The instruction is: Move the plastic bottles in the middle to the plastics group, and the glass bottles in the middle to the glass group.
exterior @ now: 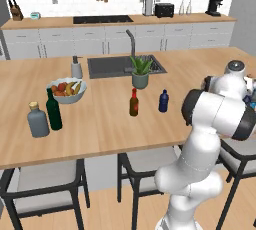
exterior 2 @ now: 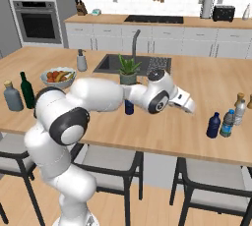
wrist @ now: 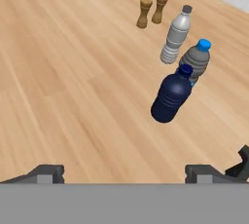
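The gripper [wrist: 124,172] hangs over bare counter with its two fingertips spread wide and nothing between them. Just beyond it a dark blue bottle [wrist: 171,96] stands upright beside the pale teal-based bottle [wrist: 196,61] of the plastics group — touching or nearly so, I cannot tell which. A clear ribbed bottle [wrist: 176,35] and two brown shakers [wrist: 151,10] stand past them.

That blue bottle looks already delivered, so the step in hand is likely to go back for the middle ones. A second dark blue bottle [exterior: 163,101] and the slim brown bottle [exterior: 134,102] stand near each other in front of the potted plant [exterior: 140,72], both upright, long axes vertical, caps up.

To do this well, lift the hand clear before swinging — the placed bottle is close enough to knock. Then approach level and close on the bottle's body, below the neck. The green bottle [exterior: 53,110] and grey bottle [exterior: 37,120] wait close together, at the far left.
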Controlling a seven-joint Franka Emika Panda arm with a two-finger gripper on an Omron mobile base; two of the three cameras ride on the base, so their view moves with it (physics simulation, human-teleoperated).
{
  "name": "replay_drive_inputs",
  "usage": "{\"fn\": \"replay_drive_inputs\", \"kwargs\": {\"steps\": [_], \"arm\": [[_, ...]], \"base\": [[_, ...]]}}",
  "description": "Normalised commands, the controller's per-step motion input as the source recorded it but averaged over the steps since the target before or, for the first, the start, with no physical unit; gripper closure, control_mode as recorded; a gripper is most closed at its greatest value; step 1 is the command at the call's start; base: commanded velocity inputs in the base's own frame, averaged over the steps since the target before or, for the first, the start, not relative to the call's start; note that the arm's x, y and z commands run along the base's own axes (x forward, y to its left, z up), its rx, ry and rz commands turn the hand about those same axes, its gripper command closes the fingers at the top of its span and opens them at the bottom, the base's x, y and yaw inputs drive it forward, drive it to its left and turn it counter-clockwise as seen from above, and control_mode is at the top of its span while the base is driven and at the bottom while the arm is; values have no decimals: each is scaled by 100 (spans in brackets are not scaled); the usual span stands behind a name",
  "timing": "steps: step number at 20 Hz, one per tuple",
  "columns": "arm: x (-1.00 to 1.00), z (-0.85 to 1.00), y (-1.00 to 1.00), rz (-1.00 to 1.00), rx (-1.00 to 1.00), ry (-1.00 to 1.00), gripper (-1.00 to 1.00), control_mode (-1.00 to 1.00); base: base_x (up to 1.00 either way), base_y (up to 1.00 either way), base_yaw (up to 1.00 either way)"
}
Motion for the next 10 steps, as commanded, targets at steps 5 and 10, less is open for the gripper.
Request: {"fn": "replay_drive_inputs", "kwargs": {"steps": [5, 10], "arm": [[15, 14, 96, 0, 2, 0, -100, -100], [34, 42, 70, 5, 11, 1, -100, -100]], "base": [[0, 0, 0], [0, 0, 0]]}}
